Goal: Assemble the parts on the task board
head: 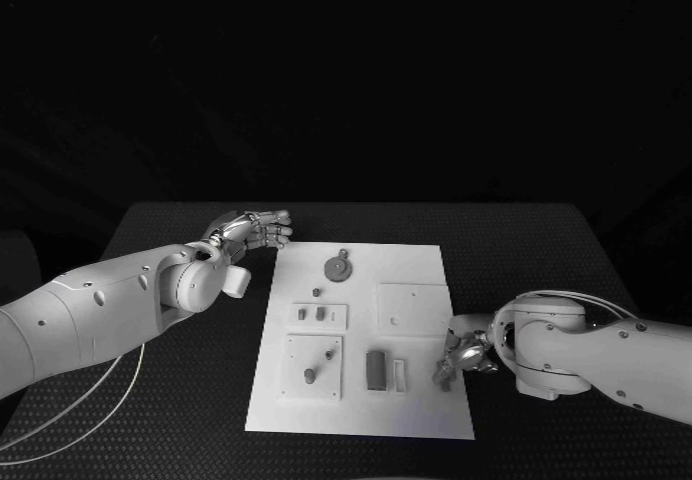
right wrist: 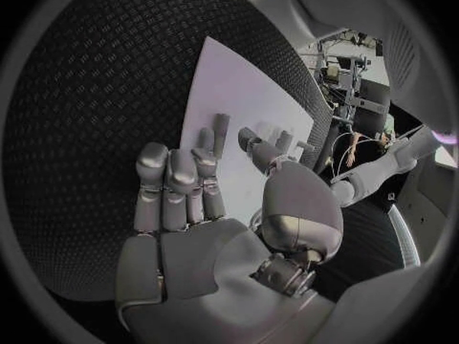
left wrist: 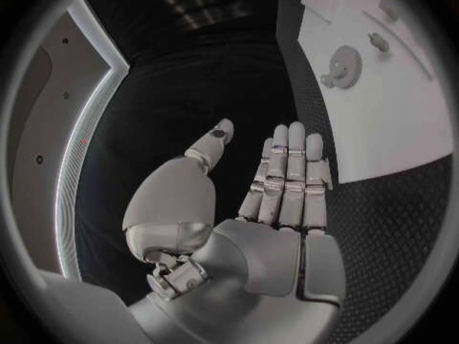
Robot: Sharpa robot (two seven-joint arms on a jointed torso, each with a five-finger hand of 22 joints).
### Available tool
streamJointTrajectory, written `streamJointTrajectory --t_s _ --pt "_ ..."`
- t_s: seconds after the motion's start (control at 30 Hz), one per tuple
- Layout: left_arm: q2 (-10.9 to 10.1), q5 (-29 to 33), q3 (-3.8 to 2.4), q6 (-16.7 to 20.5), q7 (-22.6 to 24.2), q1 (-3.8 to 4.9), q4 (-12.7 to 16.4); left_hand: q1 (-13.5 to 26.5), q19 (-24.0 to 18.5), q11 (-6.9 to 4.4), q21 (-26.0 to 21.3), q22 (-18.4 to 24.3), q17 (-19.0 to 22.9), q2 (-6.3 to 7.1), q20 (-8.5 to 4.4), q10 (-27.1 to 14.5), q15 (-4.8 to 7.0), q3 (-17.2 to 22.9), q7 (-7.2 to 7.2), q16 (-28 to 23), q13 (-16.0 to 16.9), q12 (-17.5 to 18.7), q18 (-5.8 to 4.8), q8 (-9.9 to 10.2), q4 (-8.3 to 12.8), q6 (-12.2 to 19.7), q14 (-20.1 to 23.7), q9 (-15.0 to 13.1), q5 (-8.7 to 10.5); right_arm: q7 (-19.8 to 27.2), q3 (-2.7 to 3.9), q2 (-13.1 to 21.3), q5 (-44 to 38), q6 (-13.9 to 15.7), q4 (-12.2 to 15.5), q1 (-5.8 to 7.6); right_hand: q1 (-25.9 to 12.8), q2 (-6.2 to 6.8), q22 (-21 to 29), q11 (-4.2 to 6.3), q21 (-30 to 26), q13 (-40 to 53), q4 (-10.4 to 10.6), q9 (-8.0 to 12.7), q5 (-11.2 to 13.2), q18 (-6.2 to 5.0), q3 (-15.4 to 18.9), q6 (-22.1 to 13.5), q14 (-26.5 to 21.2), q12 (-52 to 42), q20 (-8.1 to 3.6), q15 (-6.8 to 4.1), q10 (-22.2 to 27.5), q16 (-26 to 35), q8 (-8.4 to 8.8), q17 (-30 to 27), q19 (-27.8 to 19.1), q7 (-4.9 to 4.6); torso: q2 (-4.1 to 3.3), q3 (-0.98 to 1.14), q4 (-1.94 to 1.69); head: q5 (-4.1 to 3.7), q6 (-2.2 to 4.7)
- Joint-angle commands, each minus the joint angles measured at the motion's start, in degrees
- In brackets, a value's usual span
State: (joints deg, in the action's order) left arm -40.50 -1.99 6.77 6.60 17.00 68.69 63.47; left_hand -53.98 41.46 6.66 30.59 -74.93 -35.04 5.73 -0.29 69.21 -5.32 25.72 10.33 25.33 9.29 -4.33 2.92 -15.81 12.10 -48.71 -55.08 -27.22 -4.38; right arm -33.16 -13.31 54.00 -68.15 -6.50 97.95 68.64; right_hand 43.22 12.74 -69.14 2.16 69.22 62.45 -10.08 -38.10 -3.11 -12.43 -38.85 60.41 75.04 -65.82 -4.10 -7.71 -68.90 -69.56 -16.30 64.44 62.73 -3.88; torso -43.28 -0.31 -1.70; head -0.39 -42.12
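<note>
Two hands, both empty w/ fingers apart: my left hand (head: pixel 254 230) hovers over black table (head: pixel 173 225) just off far-left corner of white rectangular task board (head: pixel 418 410); my right hand (head: pixel 464 358) at board's right edge near grey upright bar parts (head: pixel 376 369). Round grey gear part (head: pixel 338 267) lies at board's far end

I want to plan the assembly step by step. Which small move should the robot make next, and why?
Probably the right hand should lower a little onto the dark upright part at the near right of the task board. That hand already hovers over the board's right edge, open and holding nothing. The left hand is off the board's far left corner, also holding nothing.
</note>
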Motion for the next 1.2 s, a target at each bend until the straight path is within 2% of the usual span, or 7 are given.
streamJointTrajectory --t_s 0.03,0.17,0.4,0.73,0.87,1.03,1.2 --pt "0.1 0.1 -0.03 -0.9 0.5 0.03 0.2 0.6 -0.1 -0.07 -0.2 -1.2 -0.1 0.08 0.17 0.4 -0.32 0.1 -0.04 -0.3 -0.1 0.1 0.83 -0.3 -0.3 0.3 0.0 0.1 0.2 -0.3 -0.45 -1.0 -4.9 0.5 -0.1 -1.22 -0.3 -0.41 0.1 -0.3 0.2 0.1 -0.1 0.1 0.3 -2.57 0.5 -0.1 -0.2 0.2 0.08 0.2 0.0 0.2 0.25 0.0 -0.4 -0.57 -0.03 0.05 -0.02 0.07 -0.1" --pt "0.0 0.1 -0.03 -0.9 0.5 0.03 0.2 0.6 -0.1 -0.08 -0.2 -1.2 -0.1 0.07 0.17 0.4 -0.32 0.1 -0.04 -0.3 -0.1 0.1 0.83 -0.3 -0.3 0.3 0.0 0.1 0.2 -0.5 -0.5 -2.3 -9.4 0.0 -0.5 -1.84 -0.2 -1.06 0.1 -0.24 0.3 0.2 -0.5 0.2 0.3 -2.57 0.7 0.1 -0.1 0.2 0.06 0.14 -0.1 0.2 0.33 0.0 -0.4 -0.51 -0.01 0.05 -0.05 0.1 -0.14" --pt "-0.1 0.1 -0.03 -1.1 0.4 0.03 0.3 0.7 -0.1 -0.08 -0.2 -1.2 -0.1 0.04 0.17 0.4 -0.32 0.1 -0.04 -0.3 -0.1 0.1 0.84 -0.3 -0.3 0.3 0.0 0.1 0.21 -0.9 -0.61 -3.4 -15.0 0.4 -0.5 -2.86 1.4 -3.55 0.2 -0.16 0.4 0.3 -3.2 0.5 0.3 -2.57 0.7 0.4 -0.1 0.2 -0.03 0.08 -0.2 0.2 0.62 0.0 -0.6 -0.44 0.0 -0.02 -0.01 0.15 -0.28" --pt "-0.2 0.1 -0.03 -1.3 0.3 0.03 0.4 0.7 -0.1 -0.1 -0.2 -1.2 -0.2 -0.01 0.17 0.4 -0.32 0.1 -0.03 -0.3 0.0 0.1 0.84 -0.3 -0.3 0.3 -0.1 0.1 0.22 -1.0 -0.68 -3.7 -18.0 0.5 -0.1 -3.06 5.4 -3.87 0.5 -0.21 0.5 0.3 -6.2 0.9 0.3 -2.57 -2.5 0.7 -0.1 0.4 0.04 0.17 -0.3 0.4 1.02 -0.1 -0.7 -0.48 0.02 -0.05 -0.04 0.06 -0.34" --pt "-0.2 0.1 -0.03 -1.2 0.3 0.03 0.4 0.7 -0.1 -0.12 -0.2 -1.2 -0.2 -0.02 0.17 0.5 -0.32 0.1 -0.03 -0.3 0.0 0.1 0.84 -0.3 -0.3 0.3 -0.1 0.1 0.22 -1.0 -0.68 -3.5 -17.1 0.5 0.1 -3.06 6.9 -4.03 0.6 -0.27 0.5 0.3 -6.2 1.1 0.3 -2.57 -4.1 0.9 0.0 0.6 0.15 0.23 -0.4 0.5 1.15 -0.1 -0.7 -0.54 0.03 -0.02 -0.03 0.07 -0.31" --pt "-0.2 0.1 -0.03 -1.3 0.3 0.03 0.4 0.7 -0.1 -0.14 -0.2 -1.2 -0.2 -0.03 0.17 0.5 -0.31 0.1 -0.02 -0.3 0.0 0.1 0.85 -0.3 -0.3 0.4 -0.1 0.1 0.23 -1.0 -0.67 -3.3 -15.1 1.4 0.3 -3.06 7.9 -5.43 0.7 -0.41 0.4 0.2 -6.2 1.6 -0.1 -2.57 -6.6 0.8 0.0 0.8 0.52 0.44 -0.4 0.7 1.62 -0.2 -0.8 -0.73 0.0 -0.03 -0.02 0.11 -0.28" --pt "-0.2 0.1 -0.03 -1.3 0.3 0.03 0.4 0.7 -0.1 -0.17 -0.2 -1.2 -0.3 -0.03 0.16 0.6 -0.31 0.1 -0.02 -0.3 0.0 0.0 0.85 -0.3 -0.3 0.4 -0.1 0.1 0.23 -0.7 -0.65 -3.0 -10.5 3.3 0.2 -3.06 7.6 -6.66 0.8 -0.74 0.7 0.2 -6.1 2.7 -3.2 -2.57 -10.0 0.8 0.2 0.9 1.07 0.74 -0.6 0.8 2.28 -0.2 -0.9 -1.05 0.02 0.0 -0.03 0.16 -0.27"
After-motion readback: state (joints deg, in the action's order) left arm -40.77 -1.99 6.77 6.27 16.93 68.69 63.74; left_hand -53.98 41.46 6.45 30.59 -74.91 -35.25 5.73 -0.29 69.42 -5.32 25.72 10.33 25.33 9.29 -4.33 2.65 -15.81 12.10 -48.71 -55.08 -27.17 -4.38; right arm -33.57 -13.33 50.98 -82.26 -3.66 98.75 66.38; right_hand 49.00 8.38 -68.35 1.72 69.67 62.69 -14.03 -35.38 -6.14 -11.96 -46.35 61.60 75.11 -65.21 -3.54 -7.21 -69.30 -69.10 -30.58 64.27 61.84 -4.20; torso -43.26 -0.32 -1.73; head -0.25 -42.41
